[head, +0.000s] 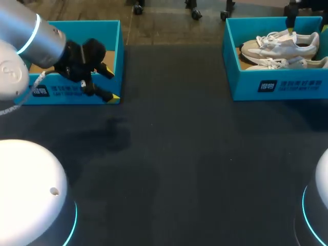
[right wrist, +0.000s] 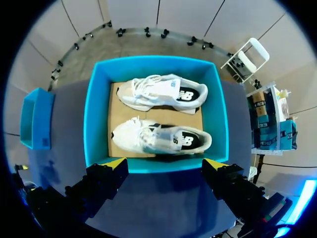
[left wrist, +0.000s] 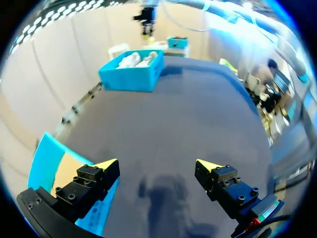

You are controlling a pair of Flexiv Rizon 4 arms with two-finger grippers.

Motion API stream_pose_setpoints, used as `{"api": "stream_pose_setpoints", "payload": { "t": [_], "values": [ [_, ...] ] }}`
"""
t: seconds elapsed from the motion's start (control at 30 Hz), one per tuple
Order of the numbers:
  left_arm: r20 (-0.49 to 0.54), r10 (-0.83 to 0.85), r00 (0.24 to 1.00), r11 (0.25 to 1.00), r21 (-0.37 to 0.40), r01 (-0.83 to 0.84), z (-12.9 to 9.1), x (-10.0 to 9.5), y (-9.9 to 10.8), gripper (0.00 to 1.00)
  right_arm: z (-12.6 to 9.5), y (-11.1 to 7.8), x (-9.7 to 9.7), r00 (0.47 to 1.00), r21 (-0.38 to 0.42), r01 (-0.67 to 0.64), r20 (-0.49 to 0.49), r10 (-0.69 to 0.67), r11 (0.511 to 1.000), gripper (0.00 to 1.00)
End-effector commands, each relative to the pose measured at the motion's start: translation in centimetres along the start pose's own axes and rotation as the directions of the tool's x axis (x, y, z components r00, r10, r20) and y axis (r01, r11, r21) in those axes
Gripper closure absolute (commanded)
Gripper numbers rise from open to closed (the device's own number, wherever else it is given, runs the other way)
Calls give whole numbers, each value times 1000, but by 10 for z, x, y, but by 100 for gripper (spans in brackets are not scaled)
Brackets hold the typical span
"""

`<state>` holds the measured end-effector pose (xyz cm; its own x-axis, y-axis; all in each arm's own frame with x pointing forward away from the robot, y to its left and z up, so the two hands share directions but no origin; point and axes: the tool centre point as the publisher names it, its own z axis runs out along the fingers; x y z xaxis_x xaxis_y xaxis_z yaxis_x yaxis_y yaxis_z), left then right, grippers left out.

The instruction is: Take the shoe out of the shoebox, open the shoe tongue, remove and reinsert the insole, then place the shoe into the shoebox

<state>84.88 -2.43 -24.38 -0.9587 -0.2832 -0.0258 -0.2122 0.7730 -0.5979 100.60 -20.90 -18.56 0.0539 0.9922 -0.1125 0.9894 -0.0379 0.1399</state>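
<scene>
standing upright in the blue shoebox [head: 277, 87] at the table's far right, two white shoes [right wrist: 161, 91] rest on the cardboard floor, one [right wrist: 158, 138] nearer the box's front wall, the other behind it. the right gripper [right wrist: 163, 168] hangs above the box's near wall, its yellow-tipped fingers wide apart and holding nothing. the left gripper [head: 102, 84] sits at the far left beside a second blue box [head: 77, 92], fingers likewise spread and empty. the dark table [head: 174, 154] stretches between the two boxes. the scene fits either a shoe waiting to be lifted out or one already returned; if a lift is in hand, it would go best with the fingers straddling the near shoe's midsection, clear of the walls.
</scene>
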Motion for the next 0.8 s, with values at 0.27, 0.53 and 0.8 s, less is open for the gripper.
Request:
{"api": "stream_pose_setpoints", "payload": {
  "t": [0.27,0.53,0.8],
  "values": [
    [172,-130,976,985,-87,146,-5,0,-1,0,-6,-34,10,1000,3,6,-3,-6,1000,0],
    [172,-130,976,985,-87,146,-5,0,-1,0,-6,-49,15,1000,46,19,-26,-17,999,0],
    [254,-421,871,878,-126,462,-3,-12,-12,0,-7,-67,24,997,59,57,-58,-53,997,0]
  ]
}}
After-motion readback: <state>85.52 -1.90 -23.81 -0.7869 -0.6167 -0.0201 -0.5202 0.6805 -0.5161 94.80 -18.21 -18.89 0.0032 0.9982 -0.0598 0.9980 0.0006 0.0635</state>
